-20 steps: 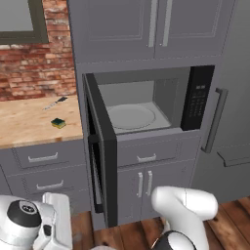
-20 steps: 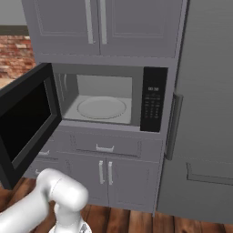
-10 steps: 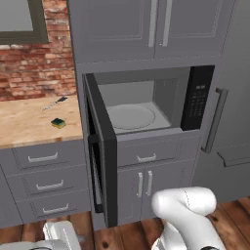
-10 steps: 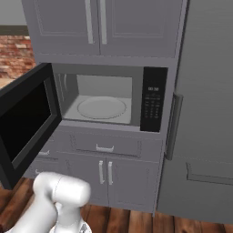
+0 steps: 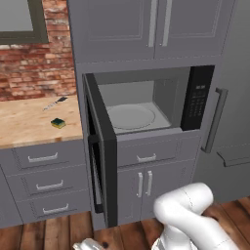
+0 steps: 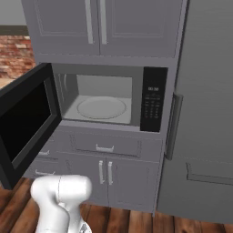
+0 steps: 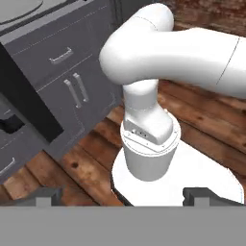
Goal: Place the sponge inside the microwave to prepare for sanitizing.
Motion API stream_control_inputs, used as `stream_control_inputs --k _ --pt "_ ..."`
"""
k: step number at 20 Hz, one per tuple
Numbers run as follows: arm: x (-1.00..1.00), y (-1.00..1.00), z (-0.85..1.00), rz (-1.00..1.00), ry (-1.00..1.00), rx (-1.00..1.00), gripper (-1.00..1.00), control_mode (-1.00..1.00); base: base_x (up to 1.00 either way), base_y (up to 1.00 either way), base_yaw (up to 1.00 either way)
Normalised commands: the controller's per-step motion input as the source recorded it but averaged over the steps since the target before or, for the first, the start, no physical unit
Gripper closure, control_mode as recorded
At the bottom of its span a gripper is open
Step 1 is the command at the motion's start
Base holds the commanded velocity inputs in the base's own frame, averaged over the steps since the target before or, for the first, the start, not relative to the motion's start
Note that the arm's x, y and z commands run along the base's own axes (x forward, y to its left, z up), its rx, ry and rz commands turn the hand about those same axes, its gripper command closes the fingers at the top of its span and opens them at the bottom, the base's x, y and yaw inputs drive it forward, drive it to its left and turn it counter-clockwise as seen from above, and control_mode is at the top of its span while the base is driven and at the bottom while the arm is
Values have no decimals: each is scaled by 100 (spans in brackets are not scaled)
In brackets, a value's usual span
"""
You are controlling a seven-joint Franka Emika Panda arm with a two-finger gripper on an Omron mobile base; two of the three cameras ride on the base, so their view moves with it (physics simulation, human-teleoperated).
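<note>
sitting on the wood counter (image 5: 24,124) left of the microwave (image 5: 146,105), the sponge (image 5: 58,123) is untouched, yellow body with green top, near a thin dark-handled utensil (image 5: 54,103) further back. left base view gives that counter and the brick wall (image 5: 36,71); right base view cuts the counter off and gives instead the microwave door (image 6: 27,120) swung wide open with its black window facing the camera, plus the white turntable (image 6: 101,108) and the black button panel (image 6: 154,100). hand view looks down at wood floor (image 7: 72,168) and lower cabinet doors (image 7: 77,91); gripper (image 7: 122,196) fingertips sit at far opposite sides of the bottom edge, spread wide, nothing between them.
</note>
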Motion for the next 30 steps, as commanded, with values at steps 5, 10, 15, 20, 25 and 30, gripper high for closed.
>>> stream_control_inputs --k 5,10,15,20,25,30 --pt "-4 -83 1 52 19 10 -100 -100 0 0 0" --pt "-2 -76 7 51 33 2 -100 -100 0 0 0" --pt "26 -83 34 38 38 5 -100 -100 0 0 0" --pt "31 -89 42 27 29 9 -100 -100 0 0 0" --pt "28 -80 34 21 21 7 -100 -100 0 0 0" --pt "20 -65 28 19 13 6 -100 -100 0 0 0"
